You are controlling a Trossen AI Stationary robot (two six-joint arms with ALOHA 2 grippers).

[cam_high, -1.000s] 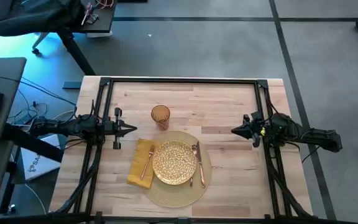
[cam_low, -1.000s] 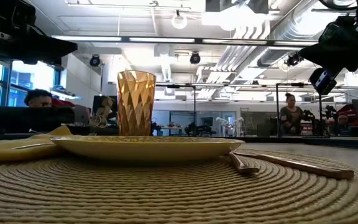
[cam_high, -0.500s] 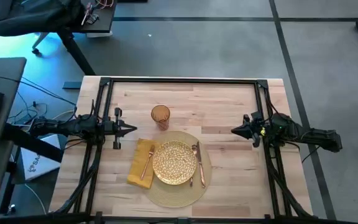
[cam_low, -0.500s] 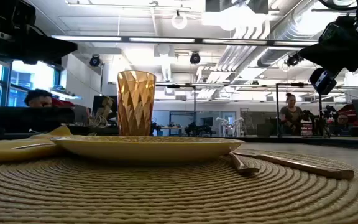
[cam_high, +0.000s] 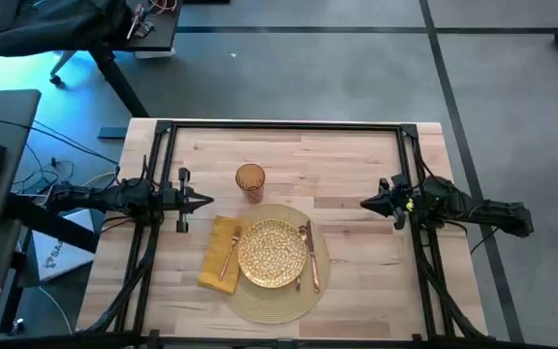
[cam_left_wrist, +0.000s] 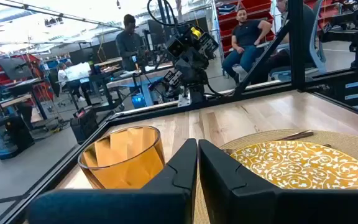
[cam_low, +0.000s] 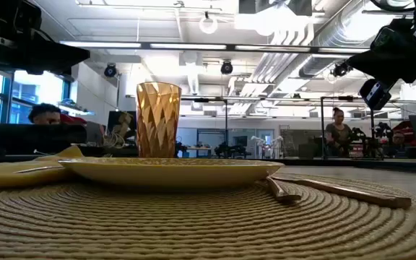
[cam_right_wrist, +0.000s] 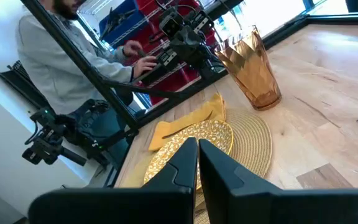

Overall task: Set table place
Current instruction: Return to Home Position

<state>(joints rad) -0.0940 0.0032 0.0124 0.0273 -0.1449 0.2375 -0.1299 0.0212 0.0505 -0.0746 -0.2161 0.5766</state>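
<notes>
While both arms reached level over the light butcher-block wooden table (cam_high: 356, 160), the left gripper (cam_high: 207, 202) and the right gripper (cam_high: 364, 204) faced each other, each with its two dark fingers pressed together and holding nothing. Between them, nearer the left gripper, stood one amber faceted glass tumbler (cam_high: 250, 180). Close by lay one large round tan woven placemat (cam_high: 277, 299) bearing one gold patterned plate (cam_high: 272, 254). On the left gripper's side lay one mustard-yellow cloth napkin (cam_high: 213, 269) with one copper-coloured utensil (cam_high: 231, 250) on it, and on the right gripper's side lay two more copper-coloured utensils (cam_high: 308, 254).
</notes>
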